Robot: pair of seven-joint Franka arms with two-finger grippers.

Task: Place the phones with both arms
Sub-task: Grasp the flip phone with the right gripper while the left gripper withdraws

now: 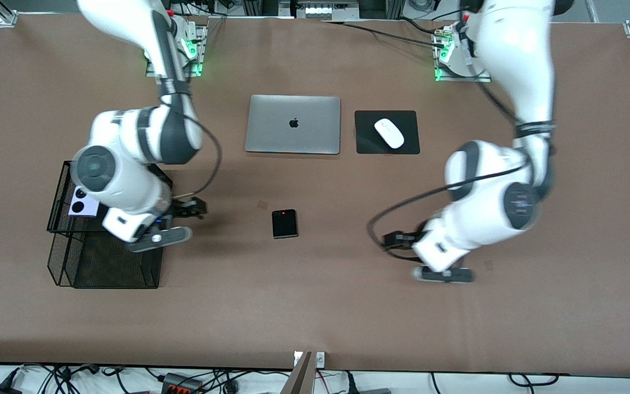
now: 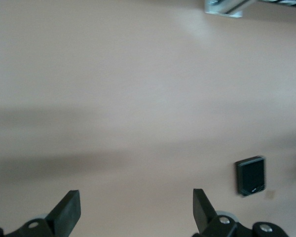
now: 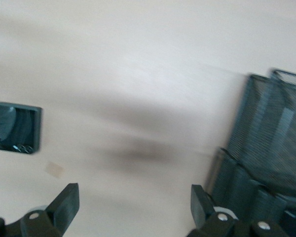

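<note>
A small black flip phone [image 1: 284, 223] lies flat on the brown table between the two grippers; it also shows in the left wrist view [image 2: 250, 175] and in the right wrist view [image 3: 18, 128]. A lavender flip phone [image 1: 82, 203] with two black camera circles lies in the black wire basket [image 1: 101, 262], partly hidden by the right arm. My right gripper [image 1: 193, 207] hangs open and empty beside the basket [image 3: 266, 163], over bare table [image 3: 133, 200]. My left gripper [image 1: 395, 239] is open and empty over bare table [image 2: 135, 205], toward the left arm's end from the black phone.
A shut silver laptop [image 1: 293, 124] lies farther from the front camera than the black phone. Beside it a white mouse [image 1: 389, 133] rests on a black pad [image 1: 367, 143]. The basket stands near the right arm's end of the table.
</note>
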